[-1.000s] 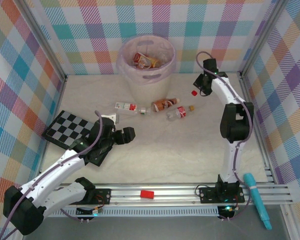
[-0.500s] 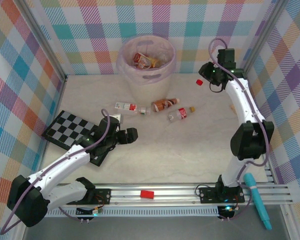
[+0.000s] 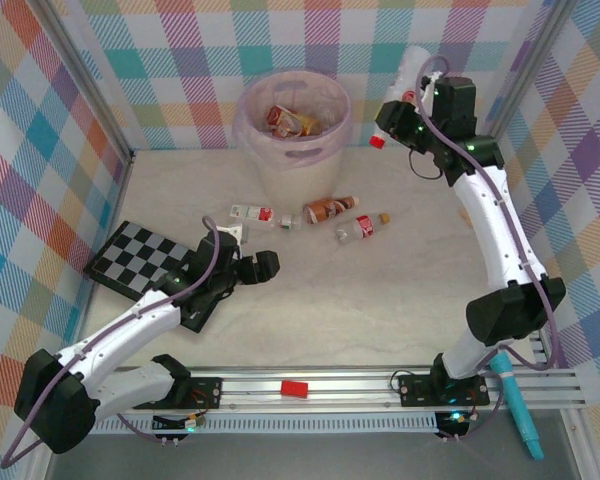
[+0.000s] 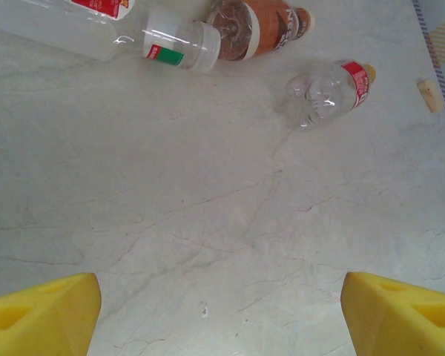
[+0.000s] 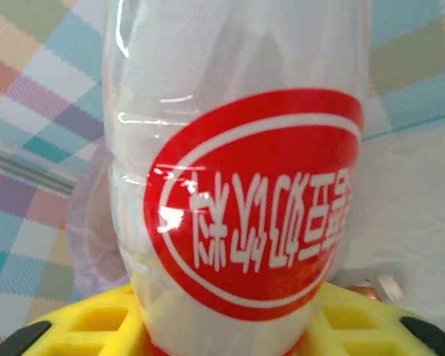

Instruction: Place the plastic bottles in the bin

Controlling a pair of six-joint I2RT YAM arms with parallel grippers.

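- Top external: right gripper (image 3: 402, 112) clamps a red-capped bottle (image 3: 411, 72) up high, right of the bin (image 3: 290, 175). Three bottles (image 3: 330, 209) lie in front of the bin. Left gripper (image 3: 261, 267) is low, near them.
- Left wrist: left gripper's fingers (image 4: 41, 311) are spread wide over the table (image 4: 208, 222), three bottles ahead.
- Right wrist: red-labelled bottle is pinched between yellow pads (image 5: 356, 322).

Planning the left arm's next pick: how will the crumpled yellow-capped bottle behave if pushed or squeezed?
The bottle looks clear and empty, so probably very light. Its dented walls suggest it would give when squeezed. Lying on its side on the smooth table, it may roll or skid when nudged.
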